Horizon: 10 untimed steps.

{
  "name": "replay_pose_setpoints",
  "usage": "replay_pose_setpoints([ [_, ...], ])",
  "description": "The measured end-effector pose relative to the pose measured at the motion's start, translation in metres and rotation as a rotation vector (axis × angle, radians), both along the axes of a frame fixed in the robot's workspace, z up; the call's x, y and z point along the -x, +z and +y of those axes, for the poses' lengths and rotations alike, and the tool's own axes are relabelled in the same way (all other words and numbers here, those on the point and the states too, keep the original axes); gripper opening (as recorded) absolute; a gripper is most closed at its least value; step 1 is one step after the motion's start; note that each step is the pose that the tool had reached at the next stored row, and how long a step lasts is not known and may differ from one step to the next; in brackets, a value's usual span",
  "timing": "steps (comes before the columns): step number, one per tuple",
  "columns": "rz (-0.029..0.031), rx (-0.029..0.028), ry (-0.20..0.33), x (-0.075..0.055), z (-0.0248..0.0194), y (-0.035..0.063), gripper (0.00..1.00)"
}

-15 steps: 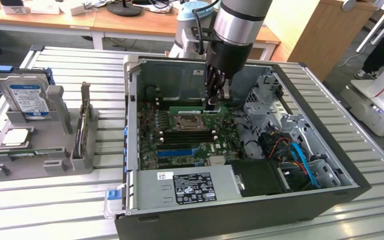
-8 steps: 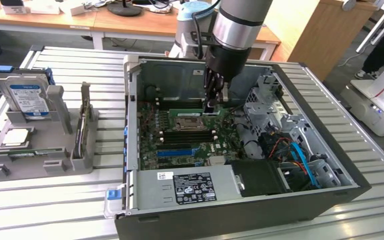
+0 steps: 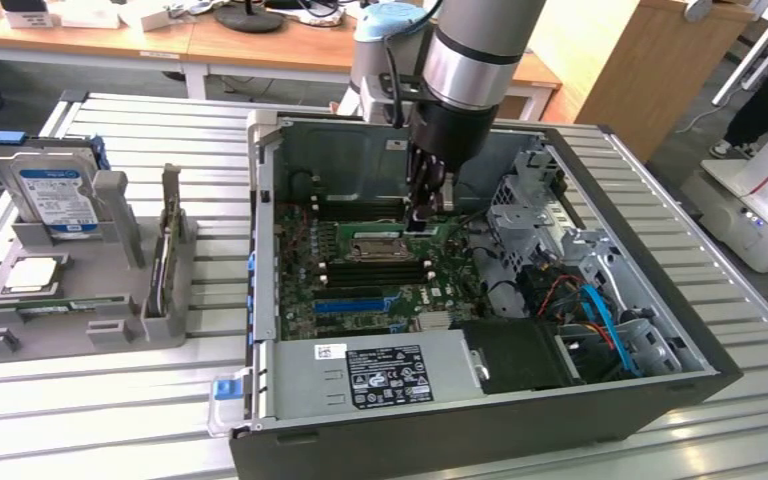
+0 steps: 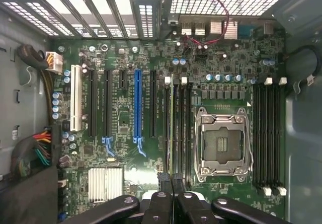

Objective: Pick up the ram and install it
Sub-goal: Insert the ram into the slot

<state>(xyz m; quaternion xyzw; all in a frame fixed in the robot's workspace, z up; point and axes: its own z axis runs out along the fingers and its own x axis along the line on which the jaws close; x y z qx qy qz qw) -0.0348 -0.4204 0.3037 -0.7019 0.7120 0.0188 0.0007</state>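
Progress is being judged as late: the pick-up is looking done and seating is still to come. In the exterior view, the tool is being held low inside the open computer case, at twelve o'clock of the motherboard; the parts tray is sitting at nine o'clock on the desk. In the wrist view, the tool is being clamped on the ram, edge-on along a memory slot between the processor socket and the blue slot; it is not yet seated.

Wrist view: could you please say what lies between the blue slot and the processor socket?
Wrist view: one black slot, then memory slots with the ram edge-on.
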Motion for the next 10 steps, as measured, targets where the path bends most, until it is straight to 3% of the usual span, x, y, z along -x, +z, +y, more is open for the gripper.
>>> replay_pose_setpoints([
  [10,0.0001,0.0001,0.000,0.0000,0.0000,-0.0072,0.12],
])
